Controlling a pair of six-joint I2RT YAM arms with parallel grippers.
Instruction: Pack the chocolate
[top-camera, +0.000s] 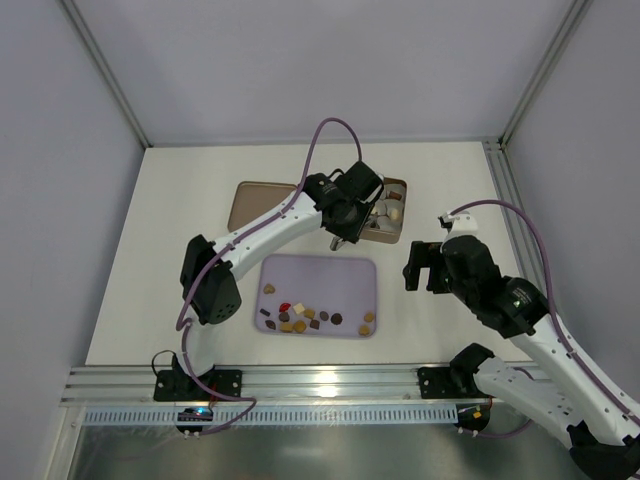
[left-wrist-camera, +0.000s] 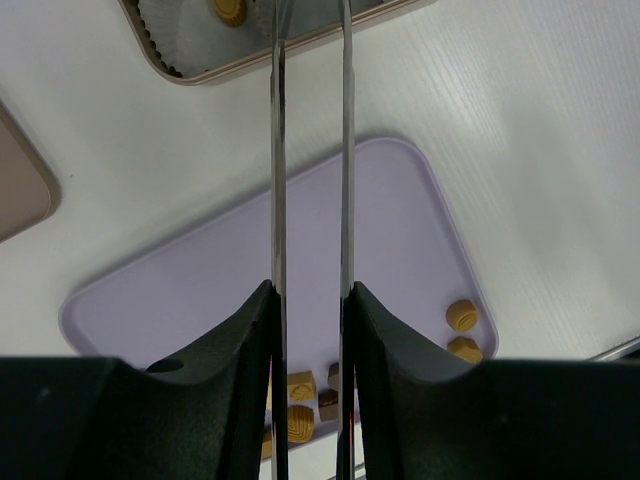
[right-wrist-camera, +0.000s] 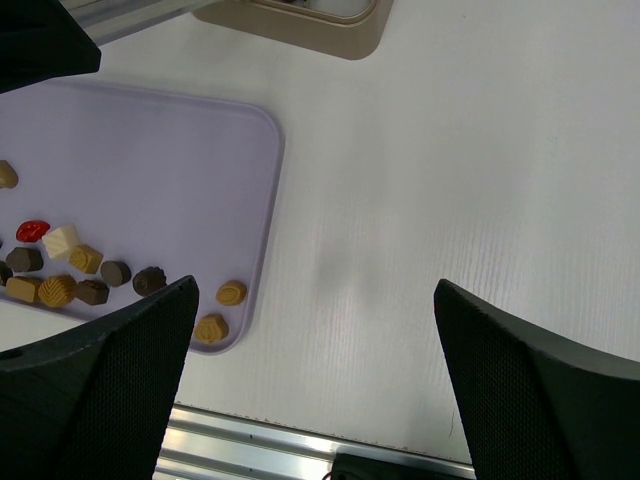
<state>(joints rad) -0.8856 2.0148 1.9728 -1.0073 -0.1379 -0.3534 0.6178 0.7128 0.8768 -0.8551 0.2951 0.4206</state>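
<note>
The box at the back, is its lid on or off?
Off. The box shows its cup liners and some chocolate inside, and the flat brown lid lies on the table beside it.

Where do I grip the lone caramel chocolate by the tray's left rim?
Probably from straight above, pinching the lone caramel chocolate on its near and far sides: it lies low and small, the tray rim crowds its left, and no other piece is close.

White table (top-camera: 170, 200) bears a lavender tray (top-camera: 320, 275), tan box (top-camera: 404, 200), brown lid (top-camera: 262, 205).
</note>
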